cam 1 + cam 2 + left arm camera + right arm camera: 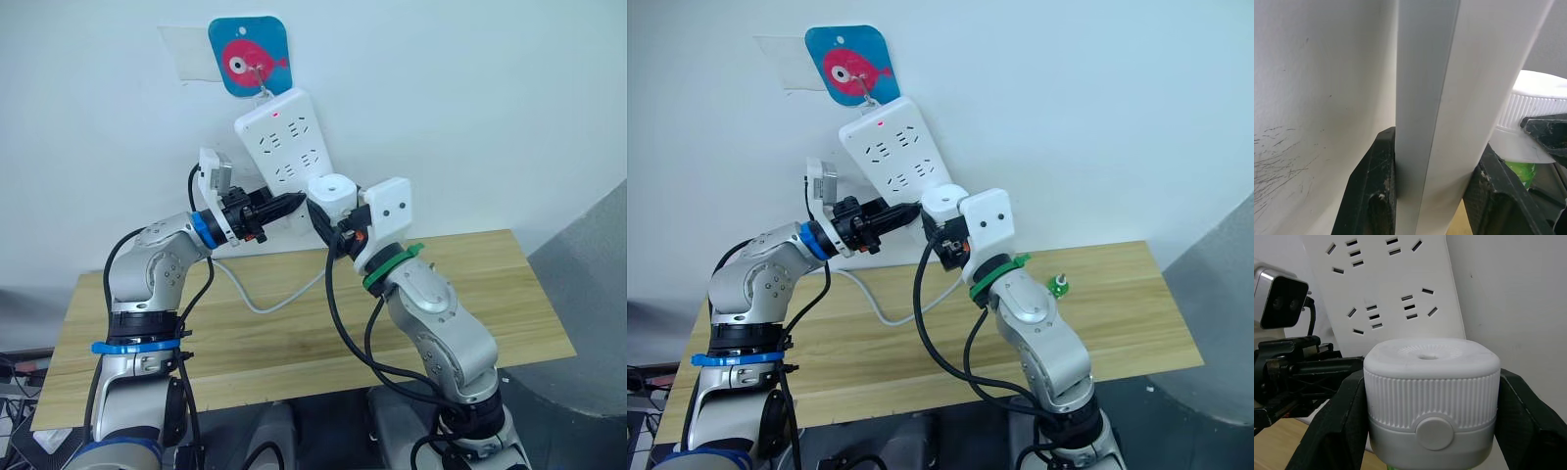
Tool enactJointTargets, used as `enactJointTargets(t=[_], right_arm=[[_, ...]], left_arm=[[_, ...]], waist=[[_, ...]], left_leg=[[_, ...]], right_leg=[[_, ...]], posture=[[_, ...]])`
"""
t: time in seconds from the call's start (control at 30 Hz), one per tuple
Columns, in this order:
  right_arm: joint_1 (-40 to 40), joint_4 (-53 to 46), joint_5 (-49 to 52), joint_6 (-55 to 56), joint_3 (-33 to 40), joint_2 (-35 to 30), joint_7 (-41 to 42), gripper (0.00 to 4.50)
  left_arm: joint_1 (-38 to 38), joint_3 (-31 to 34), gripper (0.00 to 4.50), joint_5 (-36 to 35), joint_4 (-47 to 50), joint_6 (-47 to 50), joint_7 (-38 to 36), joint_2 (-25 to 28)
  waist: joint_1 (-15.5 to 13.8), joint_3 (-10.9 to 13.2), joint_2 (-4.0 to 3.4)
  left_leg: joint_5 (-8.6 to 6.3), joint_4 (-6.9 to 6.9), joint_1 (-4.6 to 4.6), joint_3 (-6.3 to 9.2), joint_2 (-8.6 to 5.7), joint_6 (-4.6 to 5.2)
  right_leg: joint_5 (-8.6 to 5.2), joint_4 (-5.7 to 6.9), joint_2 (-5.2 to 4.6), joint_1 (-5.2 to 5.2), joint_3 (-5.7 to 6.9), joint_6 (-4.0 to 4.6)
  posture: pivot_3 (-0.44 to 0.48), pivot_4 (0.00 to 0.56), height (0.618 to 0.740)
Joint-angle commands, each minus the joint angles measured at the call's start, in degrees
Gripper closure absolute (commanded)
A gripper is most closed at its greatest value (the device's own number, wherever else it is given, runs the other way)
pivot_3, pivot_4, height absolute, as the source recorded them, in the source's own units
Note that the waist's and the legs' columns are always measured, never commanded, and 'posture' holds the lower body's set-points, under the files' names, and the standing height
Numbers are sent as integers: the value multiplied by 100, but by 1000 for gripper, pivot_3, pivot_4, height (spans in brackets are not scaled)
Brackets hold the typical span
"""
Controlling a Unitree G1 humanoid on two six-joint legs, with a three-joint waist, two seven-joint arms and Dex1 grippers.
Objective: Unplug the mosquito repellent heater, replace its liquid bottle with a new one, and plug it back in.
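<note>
1. While the power strip hangs tilted on the wall from a hook on a blue fish sticker, above the far edge of the tabletop, both arms reach up to its lower end.
2. Left gripper: fingers closed on the lower edge of the power strip, one on each face, as the left wrist view shows.
3. Right gripper: fingers clamped on either side of the mosquito repellent heater, a white unit with a ribbed band and a round button on its front.
4. Heater position: held in the air against the lower part of the power strip, just beside the left fingers; whether its plug sits in a socket cannot be told.
5. Red indicator light glows near the strip's upper end.
6. White cable runs from the strip down onto the tabletop.
7. Small green-and-white object lies near the far right edge of the tabletop; too small to identify.
</note>
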State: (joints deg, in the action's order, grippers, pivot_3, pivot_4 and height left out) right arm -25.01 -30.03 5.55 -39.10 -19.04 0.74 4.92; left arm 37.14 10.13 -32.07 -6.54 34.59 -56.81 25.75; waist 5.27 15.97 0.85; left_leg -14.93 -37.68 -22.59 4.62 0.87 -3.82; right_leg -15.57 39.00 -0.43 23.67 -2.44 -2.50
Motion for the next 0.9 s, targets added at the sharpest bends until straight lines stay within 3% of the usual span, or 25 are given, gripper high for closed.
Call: enactJointTargets(t=[0.03, 0.37, 0.67, 0.7, 0.83, 0.9], right_arm=[[-124, 796, -276, -45, -518, -270, 327, 1437], [-119, 846, -699, 211, -674, -581, 640, 1437], [-9, 775, -549, 68, -300, -311, 641, 1437], [15, 712, -504, 23, -243, -273, 633, 923], [276, -43, -155, -502, 103, -248, 744, 24], [380, -383, -66, -735, 167, -409, 855, 24]], left_arm=[[102, -180, 3184, -398, 153, 225, -216, -186], [130, -203, 3184, -326, 82, 167, -286, -147], [168, -199, 3184, -226, -23, 98, -325, -148], [171, -188, 3184, -221, -40, 100, -305, -148], [165, -178, 3184, -90, -228, -52, -348, -45], [148, -197, 3184, -50, -311, -127, -395, 8]], waist=[[7, 0, 0], [6, 0, 0], [2, 0, 1], [2, 0, 1], [-67, -3, 13], [-75, 0, 16]], left_leg=[[1, 0, 1, -2, 0, -1], [2, 10, 0, -2, 2, -3], [5, 24, 1, -2, 1, -9], [6, 25, 1, -2, 2, -10], [27, 71, -26, 13, -1, -29], [27, 76, -41, 8, -7, -29]], right_leg=[[0, 0, 1, 0, -1, 0], [1, 0, 3, 4, -3, -1], [0, -2, 3, 7, -3, -1], [0, -2, 3, 7, -3, -1], [-2, -13, 0, 39, 2, 4], [-1, -13, -6, 53, 6, 7]], posture=[[-68, 282, 740], [-69, 281, 740], [-72, 280, 740], [-72, 280, 740], [-74, 284, 740], [-74, 284, 740]])
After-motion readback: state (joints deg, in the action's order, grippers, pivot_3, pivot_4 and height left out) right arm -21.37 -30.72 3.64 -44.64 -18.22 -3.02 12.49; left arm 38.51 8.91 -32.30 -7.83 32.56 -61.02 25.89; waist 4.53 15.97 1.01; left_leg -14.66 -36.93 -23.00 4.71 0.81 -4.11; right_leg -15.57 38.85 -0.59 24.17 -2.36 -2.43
